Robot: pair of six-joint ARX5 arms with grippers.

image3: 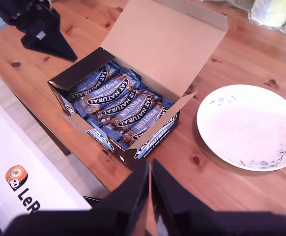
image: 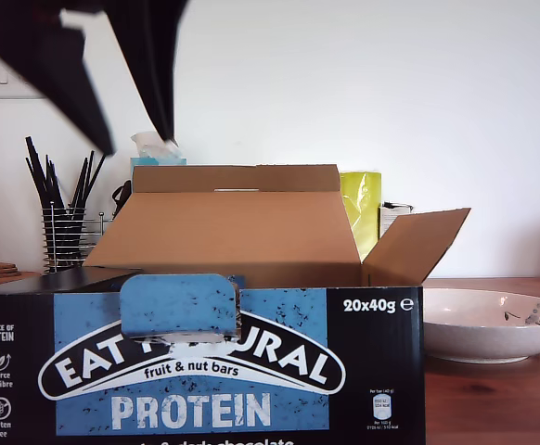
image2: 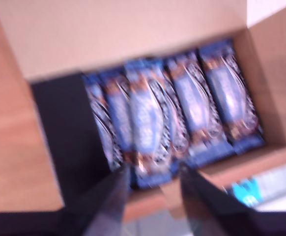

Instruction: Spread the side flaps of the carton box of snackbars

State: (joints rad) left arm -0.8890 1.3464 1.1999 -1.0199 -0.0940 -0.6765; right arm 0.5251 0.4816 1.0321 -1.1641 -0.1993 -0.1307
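Exterior view: carton box of snackbars [image: 196, 362] close up front on tabletop [image: 493, 399], long axis across the frame, wide lid flap [image: 224, 232] up. Side flaps at the short ends: one on exterior view's right [image: 418, 243] angled outward, brown inside showing; other on exterior view's left [image: 57, 276] lying dark and low. My first end effector [image: 138, 139] above that end.

First wrist view: blurred. Jaws apart, empty, over the bars [image2: 172, 108]; black flap just beside, seemingly folded inward, judged unspread.

Second wrist view: my second end effector [image3: 149, 172] jaws nearly together, holding nothing, well apart from box, nearer the brown flap. Shows plate [image3: 246, 128] beside box; whole layout seen only here.
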